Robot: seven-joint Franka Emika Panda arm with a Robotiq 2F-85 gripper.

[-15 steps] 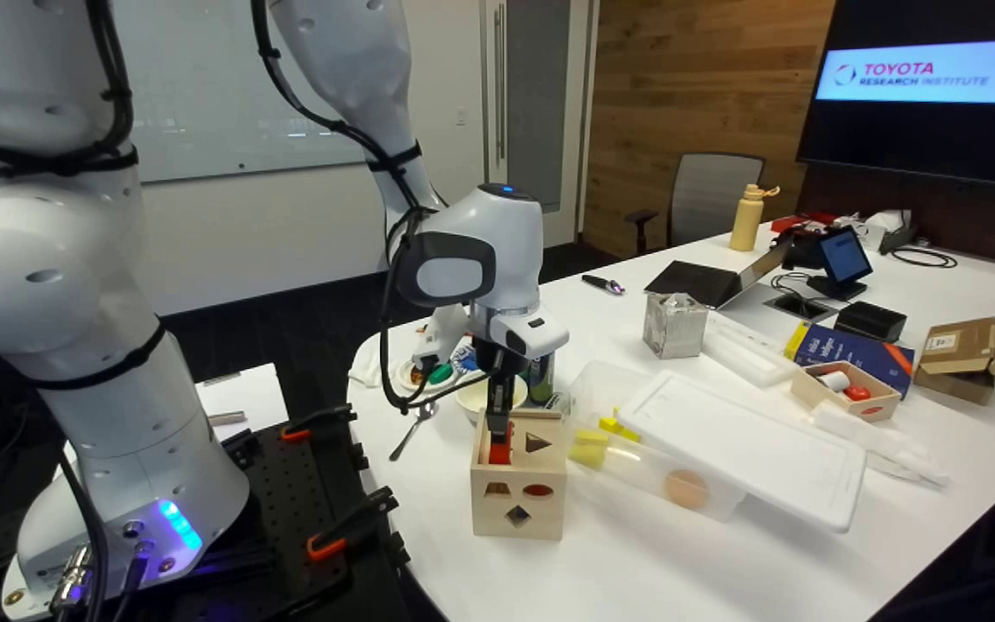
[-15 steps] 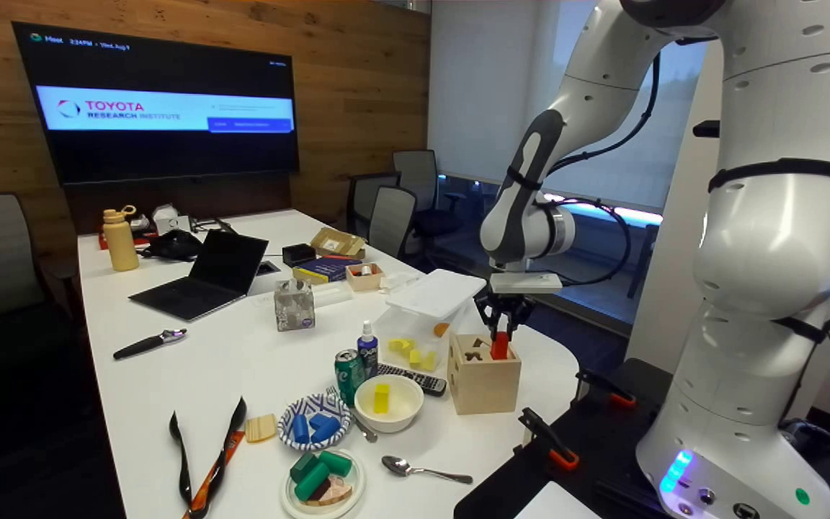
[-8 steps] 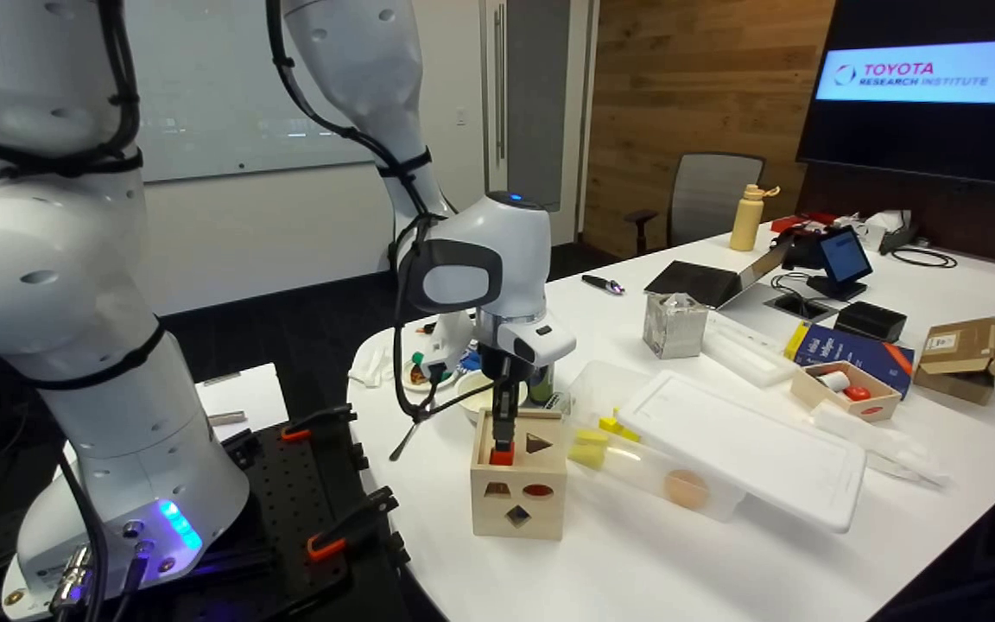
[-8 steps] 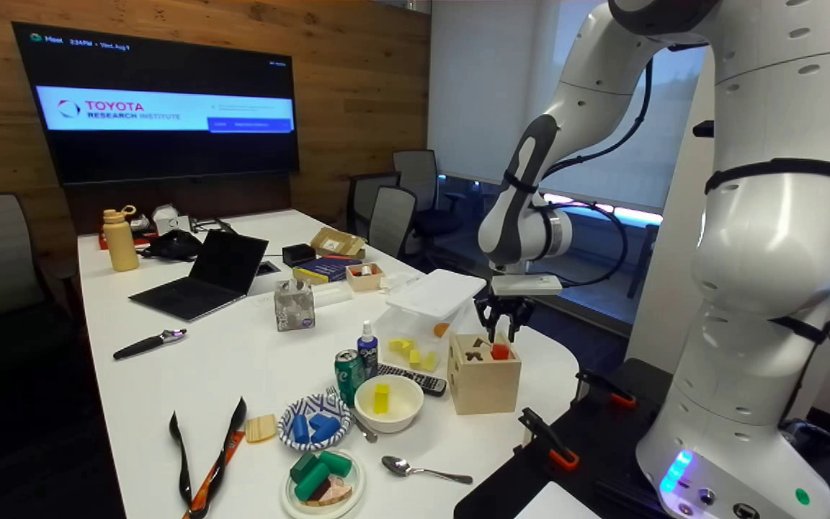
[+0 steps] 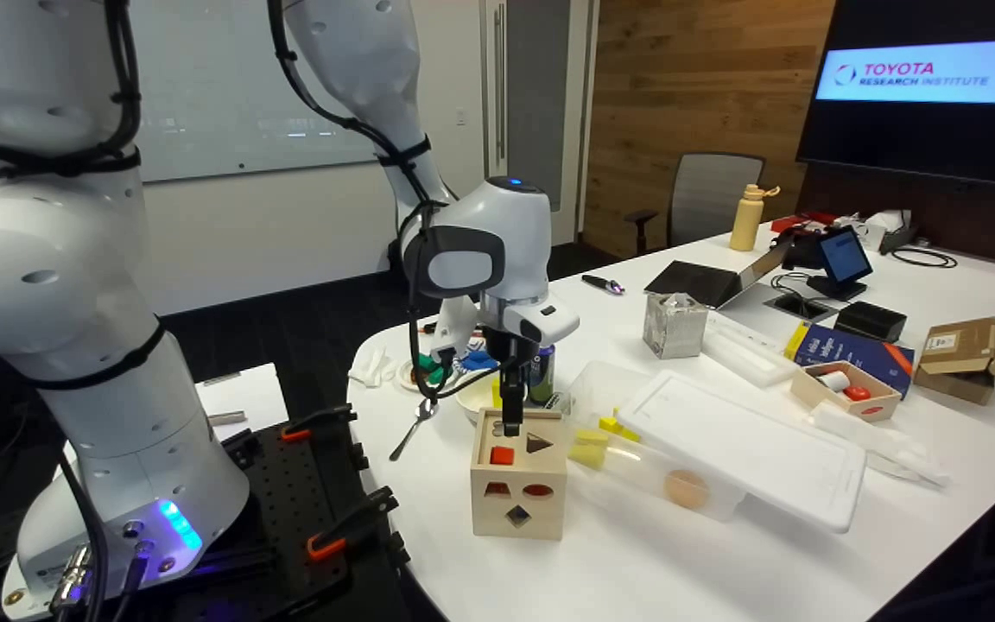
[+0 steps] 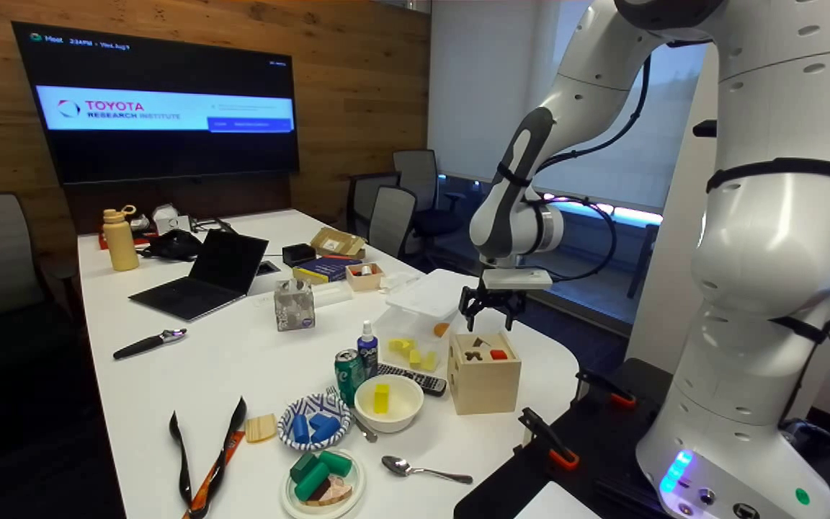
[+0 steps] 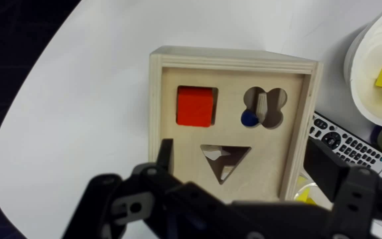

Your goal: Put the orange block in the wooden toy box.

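Within the square hole (image 7: 215, 99) of the wooden toy box (image 7: 230, 132) sits the orange block (image 7: 195, 108), reddish, presumably light, stiff and smooth, best taken by opposite sides near its top. Your fingers (image 7: 166, 154), spread wide and holding nothing, hang above it; in the wrist view it lies nearer one than the other.

White bowl (image 6: 406, 401): holds yellow block (image 6: 381, 398)
Patterned bowl (image 6: 308, 404): holds blue blocks (image 6: 326, 430)
Laptop (image 6: 207, 279): stands open
Spoon (image 6: 416, 471): lies on the counter (image 6: 231, 364)

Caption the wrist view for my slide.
Open black gripper above pale cubic wooden toy box, square orange-red block in one hole.
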